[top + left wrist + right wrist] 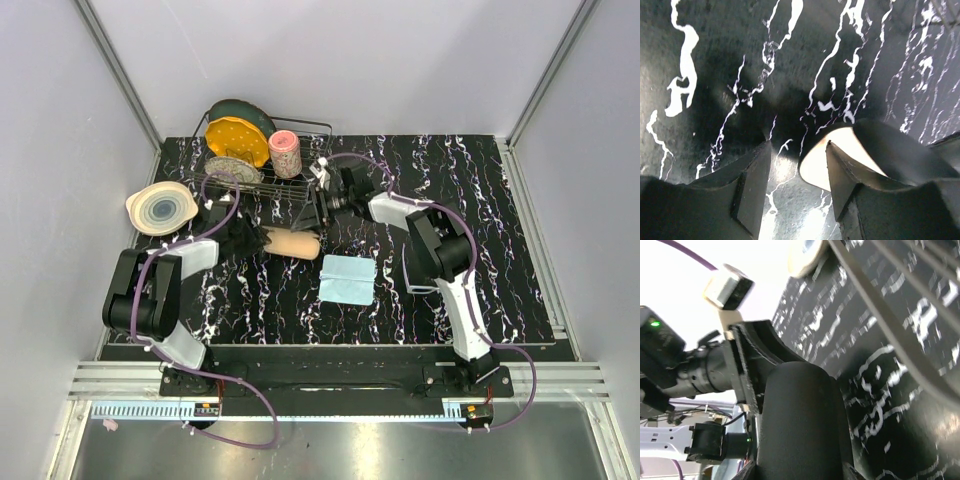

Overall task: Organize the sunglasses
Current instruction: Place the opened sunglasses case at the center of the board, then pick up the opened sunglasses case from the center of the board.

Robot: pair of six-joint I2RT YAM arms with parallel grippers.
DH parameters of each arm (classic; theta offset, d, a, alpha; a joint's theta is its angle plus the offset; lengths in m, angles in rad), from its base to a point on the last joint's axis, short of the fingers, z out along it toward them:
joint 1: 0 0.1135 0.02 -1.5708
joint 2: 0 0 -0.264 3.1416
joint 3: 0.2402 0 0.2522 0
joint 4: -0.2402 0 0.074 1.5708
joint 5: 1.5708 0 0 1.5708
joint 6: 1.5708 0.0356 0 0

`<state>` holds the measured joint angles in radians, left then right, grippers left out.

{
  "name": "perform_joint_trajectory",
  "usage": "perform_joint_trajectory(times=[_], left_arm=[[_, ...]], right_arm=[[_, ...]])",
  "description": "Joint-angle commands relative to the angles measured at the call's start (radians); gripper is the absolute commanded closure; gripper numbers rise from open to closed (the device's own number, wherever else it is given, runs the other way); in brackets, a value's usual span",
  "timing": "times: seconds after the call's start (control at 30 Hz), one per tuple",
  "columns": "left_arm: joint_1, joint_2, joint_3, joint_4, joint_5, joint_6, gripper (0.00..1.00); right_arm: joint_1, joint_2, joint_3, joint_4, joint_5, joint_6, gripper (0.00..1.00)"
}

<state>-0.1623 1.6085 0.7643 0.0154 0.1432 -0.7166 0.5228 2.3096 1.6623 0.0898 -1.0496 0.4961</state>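
Left gripper (797, 152) hangs about half open over the table (730, 70), gripping nothing, one finger tucked against the cream lining of the open black glasses case (795, 425). Right gripper (318, 207) is clamped on that case. Can't make out the sunglasses anywhere, honestly.

- The top external camera sits high above and behind the arm bases (330, 380), looking down from afar on the whole black marbled tabletop (480, 200).
- The left wrist camera hangs very close over the tabletop, facing down past the left claw (798, 150) at a small patch.
- The right wrist camera looks low along the tabletop toward the left arm (685, 360), with the black glasses case (800, 425) filling its foreground.
- All three views share that case.
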Motion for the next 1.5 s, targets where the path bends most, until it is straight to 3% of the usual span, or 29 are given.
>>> perform_joint_trajectory(times=[0.0, 0.3, 0.43, 0.47, 0.57, 0.8, 1.17, 1.33, 1.4, 1.47], left_arm=[[-0.029, -0.047, -0.048, 0.078, -0.103, -0.014, 0.47], [-0.071, -0.082, -0.085, 0.041, -0.195, -0.033, 0.46], [-0.082, -0.056, -0.065, 0.012, -0.202, -0.032, 0.49], [-0.082, -0.050, -0.059, 0.009, -0.200, -0.033, 0.49], [-0.092, -0.022, -0.046, -0.009, -0.194, -0.029, 0.51], [-0.117, 0.050, -0.003, -0.086, -0.189, -0.021, 0.47], [-0.138, 0.083, 0.009, -0.124, -0.185, -0.011, 0.51], [-0.143, 0.100, 0.017, -0.153, -0.172, -0.012, 0.59], [-0.143, 0.102, 0.020, -0.163, -0.166, -0.014, 0.62], [-0.144, 0.106, 0.023, -0.176, -0.165, -0.017, 0.63]], right_arm=[[0.011, -0.041, -0.075, 0.030, -0.040, 0.067, 1.00], [0.025, -0.039, -0.076, -0.021, -0.003, 0.029, 0.93], [0.028, -0.061, -0.088, -0.062, 0.057, -0.002, 0.65], [0.026, -0.068, -0.091, -0.071, 0.077, -0.011, 0.50], [0.026, -0.108, -0.116, -0.085, 0.147, -0.031, 0.34], [0.026, -0.212, -0.193, -0.075, 0.295, -0.079, 0.14], [0.028, -0.386, -0.302, -0.117, 0.442, -0.100, 0.07], [0.032, -0.450, -0.340, -0.183, 0.488, -0.154, 0.14], [0.040, -0.457, -0.337, -0.220, 0.511, -0.218, 0.23], [0.072, -0.457, -0.320, -0.293, 0.551, -0.317, 0.25]])
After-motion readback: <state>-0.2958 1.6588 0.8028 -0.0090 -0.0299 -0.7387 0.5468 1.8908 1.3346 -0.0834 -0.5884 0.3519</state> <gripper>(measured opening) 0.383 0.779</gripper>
